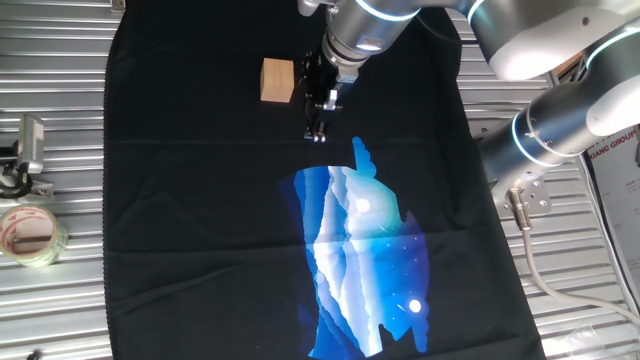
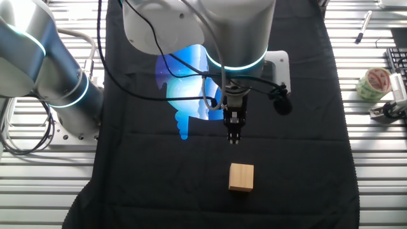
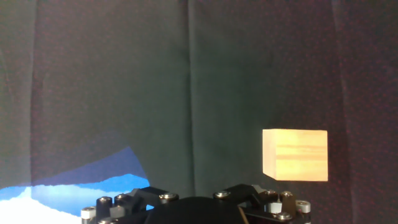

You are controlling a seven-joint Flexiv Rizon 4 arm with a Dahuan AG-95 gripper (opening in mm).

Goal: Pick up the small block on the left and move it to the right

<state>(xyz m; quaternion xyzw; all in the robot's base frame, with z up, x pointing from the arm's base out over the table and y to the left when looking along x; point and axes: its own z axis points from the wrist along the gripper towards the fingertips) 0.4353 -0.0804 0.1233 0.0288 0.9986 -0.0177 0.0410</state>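
Black cloth [image 1: 200,200]: spread over the slatted metal bench [image 1: 60,310], printed with a blue and white landscape [image 1: 360,250] on its nearer half in one fixed view.

Tape roll [image 1: 30,235]: clear, with red print, lying flat on the bare bench slats to the left of the cloth, well apart from everything on it. A metal clip-like item [image 1: 25,150] lies just beyond it.

Gripper [image 1: 317,135]: pointing down over the cloth just past the far edge of the print. The fingers [image 2: 234,135] sit wide open, holding nothing.

Small block [image 1: 277,81]: light tan wooden cube, resting flat on the black cloth, left of the gripper and slightly farther, near it but not touching. In the hand view it [image 3: 295,155] lies to the right of the gripper body, unobstructed.
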